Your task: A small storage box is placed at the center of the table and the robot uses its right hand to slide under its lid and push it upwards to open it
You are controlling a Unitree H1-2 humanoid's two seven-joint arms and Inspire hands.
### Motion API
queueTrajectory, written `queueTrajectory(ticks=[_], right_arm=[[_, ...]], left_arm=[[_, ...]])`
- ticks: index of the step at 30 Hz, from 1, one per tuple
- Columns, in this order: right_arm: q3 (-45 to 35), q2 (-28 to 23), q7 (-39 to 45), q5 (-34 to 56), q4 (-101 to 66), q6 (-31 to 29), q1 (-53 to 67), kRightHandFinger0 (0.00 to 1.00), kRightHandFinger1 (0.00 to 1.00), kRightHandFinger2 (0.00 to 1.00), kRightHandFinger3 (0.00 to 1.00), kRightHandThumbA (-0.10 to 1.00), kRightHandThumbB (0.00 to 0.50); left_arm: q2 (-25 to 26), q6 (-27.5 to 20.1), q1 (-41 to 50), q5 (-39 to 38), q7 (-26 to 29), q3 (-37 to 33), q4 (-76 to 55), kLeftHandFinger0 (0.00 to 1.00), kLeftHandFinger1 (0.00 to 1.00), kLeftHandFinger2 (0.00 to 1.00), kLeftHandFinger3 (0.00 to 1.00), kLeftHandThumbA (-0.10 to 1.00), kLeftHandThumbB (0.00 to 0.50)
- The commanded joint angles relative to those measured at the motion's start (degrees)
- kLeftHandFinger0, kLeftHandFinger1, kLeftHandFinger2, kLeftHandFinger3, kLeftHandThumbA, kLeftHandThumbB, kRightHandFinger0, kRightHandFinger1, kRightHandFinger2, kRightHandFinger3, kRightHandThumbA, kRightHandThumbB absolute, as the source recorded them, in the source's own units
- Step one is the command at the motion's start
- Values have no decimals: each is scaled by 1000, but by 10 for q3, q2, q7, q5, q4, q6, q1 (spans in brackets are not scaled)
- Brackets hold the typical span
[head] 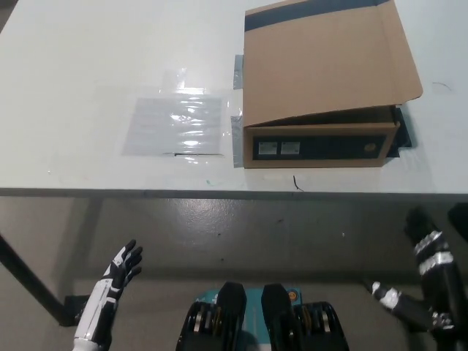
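**The box is not open yet**

The storage box (322, 142) sits on the white table (73, 66), in the upper right of the picture. It is brown cardboard with a dark front. Its lid (325, 62) lies flat on top and looks a tiny bit lifted at the front right edge, where a thin gap shows. I think the opening job has not really begun.

The black right hand (431, 252) is low in the bottom right corner, below the table edge and well apart from the box. I cannot tell if its fingers are spread or closed, because the hand is dark and partly cut off by the picture edge. It must go up to the front of the box, slip under the lid and push it up.

The white left hand (124, 267) rests in the lower left, below the table, fingers apart and holding nothing.

A clear plastic sheet (175, 124) lies flat on the table, left of the box. The labels on the box front are too small to read. The inside of the box is hidden.
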Motion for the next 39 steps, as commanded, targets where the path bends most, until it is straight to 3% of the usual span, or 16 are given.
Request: queueTrajectory(ticks=[1,7,10,14,19,26,29,32,39], right_arm=[[-11,-5,2,65,-64,32,-31,1000,1000,1000,1000,1000,235],[-42,-23,-1,132,-79,63,-87,1000,1000,1000,1000,1000,174],[-59,-19,-11,178,-82,94,-116,1000,1000,1000,1000,1000,168],[-83,-14,-22,213,-74,119,-155,1000,1000,1000,1000,1000,134],[-117,-6,-27,287,-35,150,-215,1000,1000,1000,1000,1000,182],[-152,-4,-12,343,33,162,-275,1000,1000,1000,1000,1000,212],[-170,0,-15,370,65,177,-296,1000,1000,1000,1000,1000,251],[-176,3,-12,377,86,183,-309,1000,1000,1000,1000,1000,259],[-188,14,-12,398,129,201,-338,1000,1000,1000,1000,1000,255]], left_arm=[[4,-34,-11,-11,-12,-4,-13,1000,1000,1000,1000,1000,274],[2,-35,-16,-12,-17,-5,-11,1000,1000,1000,1000,1000,270],[3,-42,-18,-16,-21,-7,-8,1000,1000,1000,1000,1000,251],[4,-36,-15,-19,-26,-9,-11,1000,1000,1000,1000,1000,271],[4,-35,-14,-24,-30,-9,-11,1000,1000,1000,1000,1000,272],[4,-36,-15,-27,-34,-12,-8,1000,1000,1000,1000,1000,271],[4,-34,-13,-27,-35,-13,-9,1000,1000,1000,1000,1000,281],[5,-35,-15,-25,-37,-14,-7,1000,1000,1000,1000,1000,257],[4,-30,-18,-23,-37,-17,-6,1000,1000,1000,1000,1000,267]])
